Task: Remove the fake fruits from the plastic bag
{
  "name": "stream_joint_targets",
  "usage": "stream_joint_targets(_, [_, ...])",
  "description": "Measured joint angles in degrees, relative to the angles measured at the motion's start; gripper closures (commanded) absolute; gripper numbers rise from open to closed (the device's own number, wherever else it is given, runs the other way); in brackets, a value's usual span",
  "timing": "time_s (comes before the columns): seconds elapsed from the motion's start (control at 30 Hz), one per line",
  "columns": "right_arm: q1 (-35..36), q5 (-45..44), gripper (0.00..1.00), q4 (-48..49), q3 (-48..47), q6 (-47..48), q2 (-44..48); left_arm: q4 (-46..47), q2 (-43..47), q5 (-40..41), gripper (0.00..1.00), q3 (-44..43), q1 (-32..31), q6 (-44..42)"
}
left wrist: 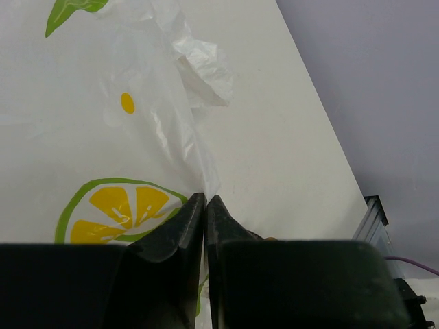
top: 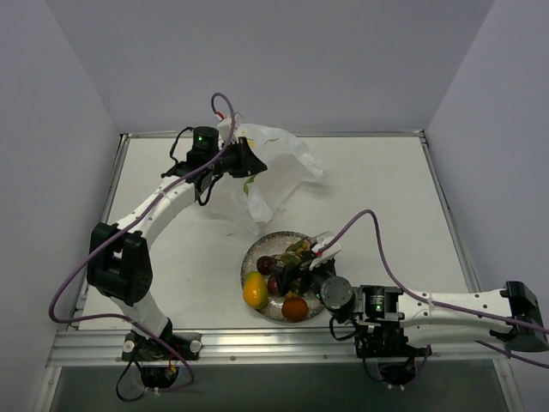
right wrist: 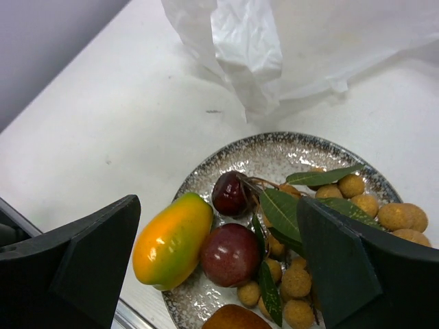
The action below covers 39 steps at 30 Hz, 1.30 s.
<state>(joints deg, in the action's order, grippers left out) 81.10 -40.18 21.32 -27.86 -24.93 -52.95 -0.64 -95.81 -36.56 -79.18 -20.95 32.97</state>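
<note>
Left gripper [left wrist: 206, 200]: fingers clenched on a fold of the plastic bag [left wrist: 123, 123], upper centre of the top view. Right gripper [right wrist: 218, 205]: released, jaws spread wide over the fake fruits [right wrist: 230, 253], which lie on the speckled plate [right wrist: 274, 147], lower centre. Plate sits on a white table [top: 377, 197] — aluminium rail [top: 257, 342] along its bottom edge, plain pale walls [top: 283, 60] around.
</note>
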Motion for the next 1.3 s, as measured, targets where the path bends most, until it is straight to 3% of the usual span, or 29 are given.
stream_joint_targets(0.13, [0.00,-1.16,0.14,-1.57,-1.49,1.97,5.51,0.00,-0.04,0.87,0.92,0.00,-1.09,-0.02])
stream_joint_targets(0.23, [0.00,-2.78,0.26,-2.78,-2.03,3.21,9.86,-0.90,-0.15,1.86,0.90,-0.37,-2.01,-0.07])
stream_joint_targets(0.37, [0.02,-4.90,0.86,-5.16,-2.34,4.59,14.69,-3.45,-0.31,3.21,0.89,-2.21,-3.04,-0.87])
stream_joint_targets(0.43, [0.02,-5.73,0.90,-6.60,-2.36,4.90,17.42,-4.85,-0.31,4.02,0.87,-3.69,-3.58,-1.62])
stream_joint_targets(0.5, [0.02,-6.47,0.88,-8.22,-2.58,5.11,20.65,-6.47,-0.31,5.16,0.74,-5.75,-4.26,-2.80])
stream_joint_targets(0.53, [0.02,-6.71,0.82,-8.87,-2.73,5.14,21.86,-7.10,-0.22,5.60,0.65,-6.67,-4.55,-3.43])
stream_joint_targets(0.57, [0.02,-7.04,0.78,-9.88,-3.10,5.16,23.65,-7.87,-0.11,6.08,0.38,-7.54,-4.85,-4.17])
stream_joint_targets(0.6, [0.02,-7.39,0.74,-10.64,-3.43,5.25,24.96,-8.76,0.04,6.71,0.23,-8.37,-5.20,-5.18])
stream_joint_targets(0.63, [0.02,-7.69,0.68,-11.43,-3.80,5.25,26.45,-9.92,0.24,7.28,0.10,-9.27,-5.51,-5.81])
stream_joint_targets(0.67, [0.02,-8.02,0.56,-12.09,-4.20,5.20,27.93,-11.02,0.44,8.07,0.06,-10.05,-5.73,-6.25])
stream_joint_targets(0.8, [0.00,-8.66,0.31,-14.27,-5.18,4.57,32.24,-15.02,2.73,11.39,0.06,-11.43,-6.38,-8.44])
stream_joint_targets(0.87, [0.02,-8.72,0.06,-15.74,-5.18,3.91,33.55,-17.03,4.66,13.49,0.06,-11.87,-6.36,-9.42])
stream_joint_targets(0.9, [0.02,-8.85,0.00,-16.48,-5.18,3.69,34.05,-17.75,5.81,14.47,0.06,-12.00,-6.36,-9.99])
stream_joint_targets(1.3, [0.04,-14.93,0.00,-22.51,-8.63,2.43,42.93,-24.02,31.23,26.18,0.06,-12.04,-6.32,-15.52])
